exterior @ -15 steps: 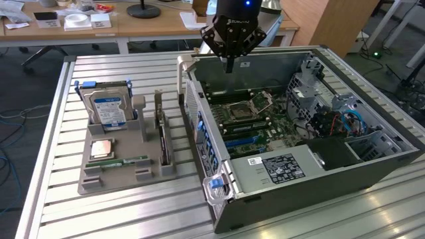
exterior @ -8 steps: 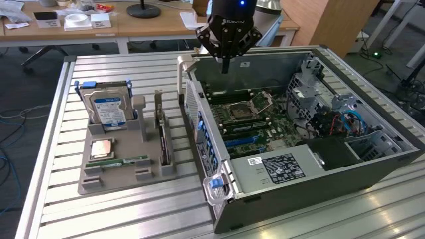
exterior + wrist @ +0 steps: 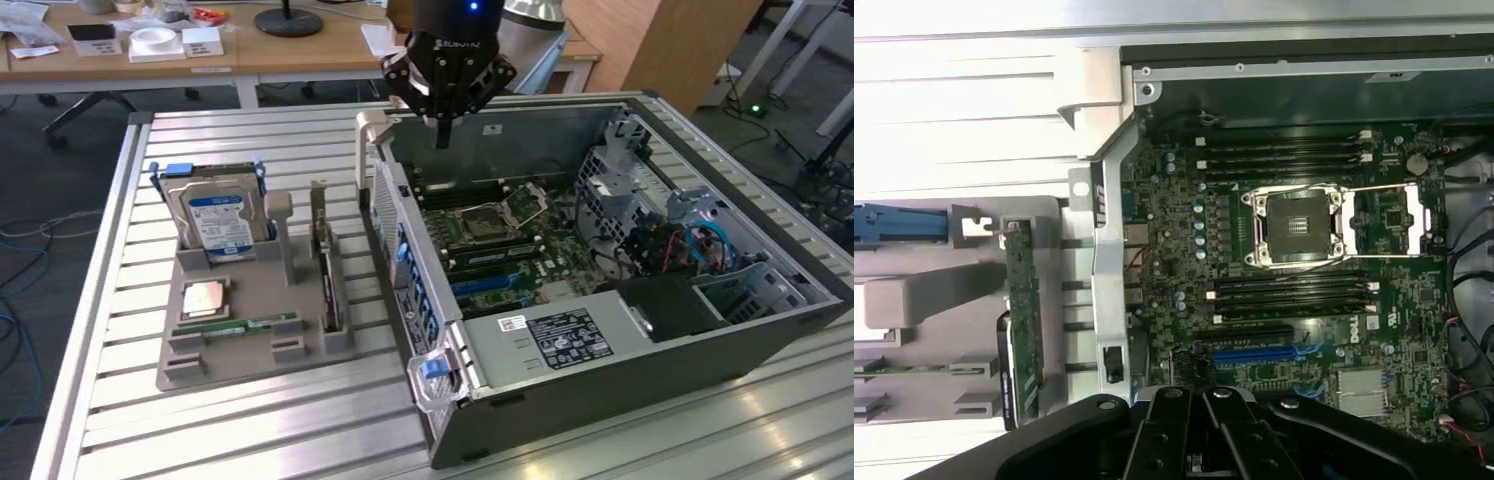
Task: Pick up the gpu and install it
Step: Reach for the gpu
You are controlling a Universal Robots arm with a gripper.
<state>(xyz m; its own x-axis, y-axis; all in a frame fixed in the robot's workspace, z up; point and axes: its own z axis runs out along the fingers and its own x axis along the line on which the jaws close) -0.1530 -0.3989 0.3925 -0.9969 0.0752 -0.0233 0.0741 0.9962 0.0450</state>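
Observation:
The gpu [image 3: 324, 268] stands on edge in a slot of the grey parts holder [image 3: 187, 368], its silver bracket at the far end. In the wrist view the gpu [image 3: 1021, 320] appears as a thin green-dark strip beside the case wall. My gripper [image 3: 443, 132] hangs above the far rim of the open computer case [image 3: 641, 340], off to the exterior view's right of the gpu and well above it. Its fingers [image 3: 1194, 425] are shut together with nothing between them. Inside the case lies the motherboard [image 3: 1294, 250] with a blue card slot [image 3: 1254, 355].
The holder also carries a hard drive [image 3: 218, 215] with a blue-white label, a processor chip [image 3: 203, 298] and a green memory stick [image 3: 238, 325]. The case's metal side wall [image 3: 1104, 270] rises between holder and motherboard. Desks with clutter stand behind the slatted table [image 3: 267, 430].

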